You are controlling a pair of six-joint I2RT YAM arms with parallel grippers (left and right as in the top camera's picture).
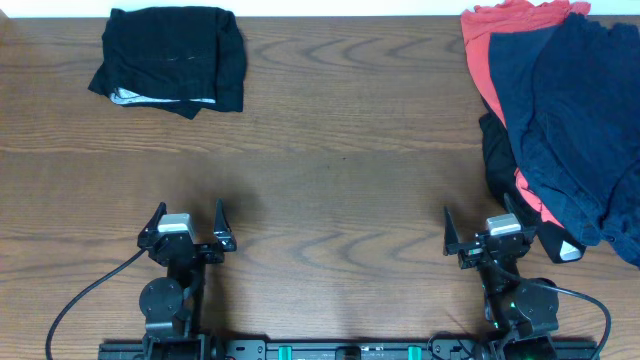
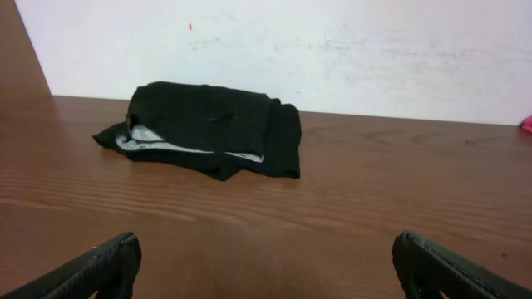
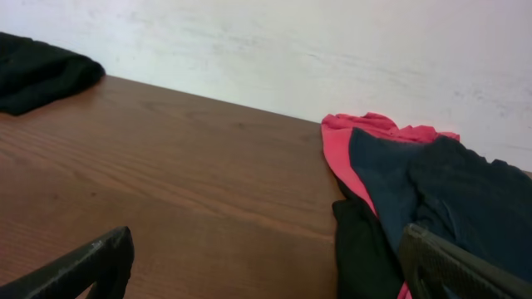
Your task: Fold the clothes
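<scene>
A heap of clothes lies at the table's right edge: a large navy blue garment (image 1: 580, 110) on top, a coral red one (image 1: 490, 40) and a black one (image 1: 498, 160) under it. The heap also shows in the right wrist view, navy (image 3: 432, 187), red (image 3: 345, 145), black (image 3: 362, 249). A folded black garment (image 1: 170, 58) lies at the far left, also in the left wrist view (image 2: 212, 129). My left gripper (image 1: 188, 228) (image 2: 266, 266) is open and empty near the front edge. My right gripper (image 1: 487, 232) (image 3: 266, 266) is open and empty, just left of the heap.
The brown wooden table (image 1: 340, 150) stretches bare between the folded garment and the heap. A white wall (image 2: 332, 50) runs along the far edge. Both arm bases and cables sit at the front edge.
</scene>
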